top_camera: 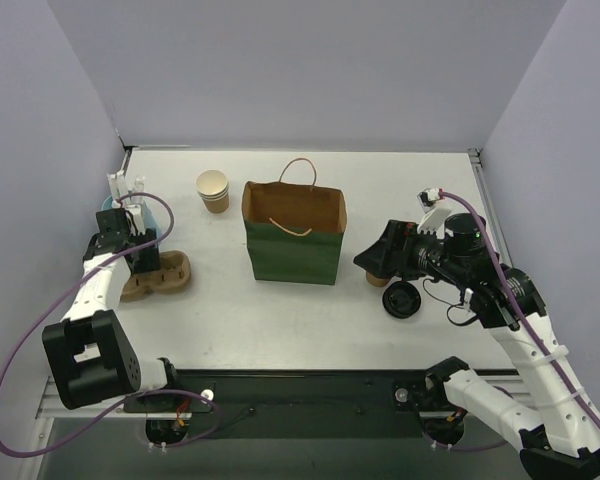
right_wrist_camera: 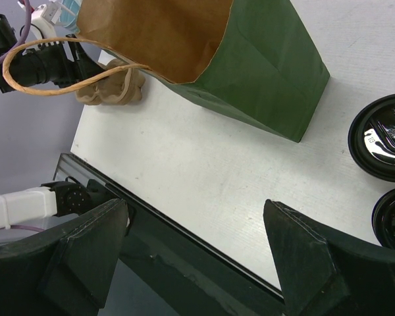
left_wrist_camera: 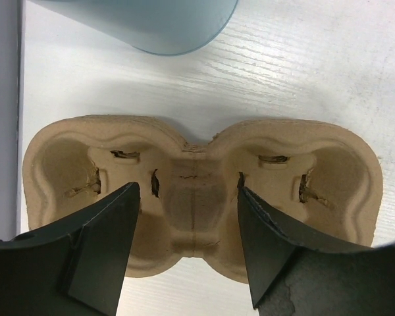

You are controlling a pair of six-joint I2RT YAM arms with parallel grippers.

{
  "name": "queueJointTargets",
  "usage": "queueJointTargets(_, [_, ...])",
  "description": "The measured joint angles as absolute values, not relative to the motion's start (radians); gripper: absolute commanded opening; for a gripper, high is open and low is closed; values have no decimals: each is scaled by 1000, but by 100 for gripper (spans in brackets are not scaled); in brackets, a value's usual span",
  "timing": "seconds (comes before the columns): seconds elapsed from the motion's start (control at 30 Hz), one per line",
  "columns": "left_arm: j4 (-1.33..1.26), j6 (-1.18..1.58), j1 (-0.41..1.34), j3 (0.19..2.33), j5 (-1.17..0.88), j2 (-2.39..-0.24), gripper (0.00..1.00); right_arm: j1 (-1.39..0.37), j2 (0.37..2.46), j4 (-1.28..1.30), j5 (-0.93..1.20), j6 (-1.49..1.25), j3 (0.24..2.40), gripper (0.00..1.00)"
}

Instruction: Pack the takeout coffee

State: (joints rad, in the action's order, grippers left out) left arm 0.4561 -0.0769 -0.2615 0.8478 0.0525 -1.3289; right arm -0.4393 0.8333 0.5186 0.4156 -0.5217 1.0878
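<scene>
Table [top_camera: 280, 320]: we note both arms working over it.
Green bag [top_camera: 294, 250]: upright, mouth open, ahead of right gripper [right_wrist_camera: 196, 205]. We see its jaws spread wide, nothing between.
Pulp carrier [left_wrist_camera: 204, 164]: directly under left gripper [left_wrist_camera: 187, 191]. Jaws apart, straddling carrier's middle; contact unclear.
Takeout coffee [top_camera: 377, 280]: on table close beside right gripper, outside bag.
Loose black lid [top_camera: 401, 299]: just beside coffee.
</scene>
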Motion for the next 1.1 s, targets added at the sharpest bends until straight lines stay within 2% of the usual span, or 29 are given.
queueJointTargets(0.5, [463, -85, -248, 848, 43, -1381, 65, -439, 846, 511, 416, -522, 1088, 87])
queueJointTargets(0.83, [469, -85, -242, 848, 55, -1390, 54, -439, 847, 504, 416, -522, 1088, 87])
queueJointTargets(1.1, [499, -80, -226, 850, 89, -1362, 53, -439, 847, 504, 416, -522, 1088, 87])
